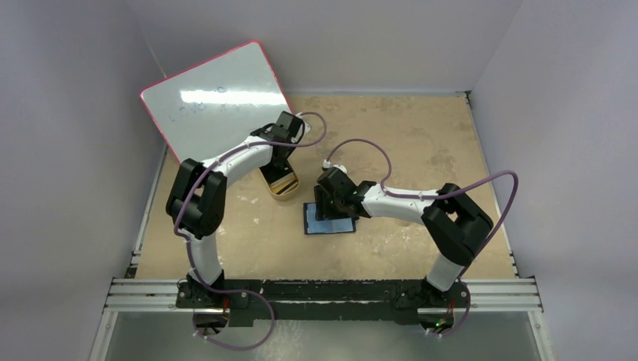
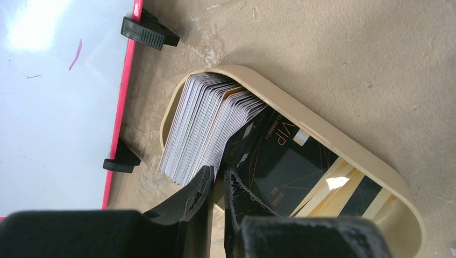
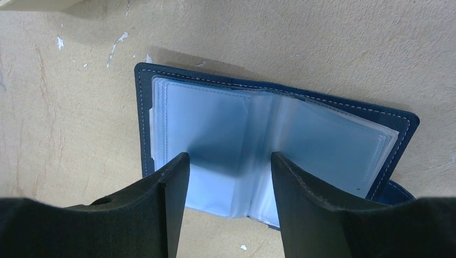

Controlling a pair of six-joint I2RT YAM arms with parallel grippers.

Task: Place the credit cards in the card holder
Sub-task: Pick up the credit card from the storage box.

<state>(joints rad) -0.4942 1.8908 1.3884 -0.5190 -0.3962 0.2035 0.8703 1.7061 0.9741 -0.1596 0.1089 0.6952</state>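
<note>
Navy card holder (image 3: 322, 140), right end effector (image 3: 230, 161) (spread) above

— What do the arms look like?
— The left arm (image 1: 241, 154) and right arm (image 1: 395, 201) match: smooth white shells between bulky black joint housings, on black bases (image 1: 199, 292).
— Any wiring?
— A purple cable (image 1: 516, 182) loops along each arm, with a white fitting near the wrist.
— And the jaws?
— Matte black plastic, wedge-shaped. The left pair's inner edges look rough and chipped, and the right pair's are faintly scuffed.
</note>
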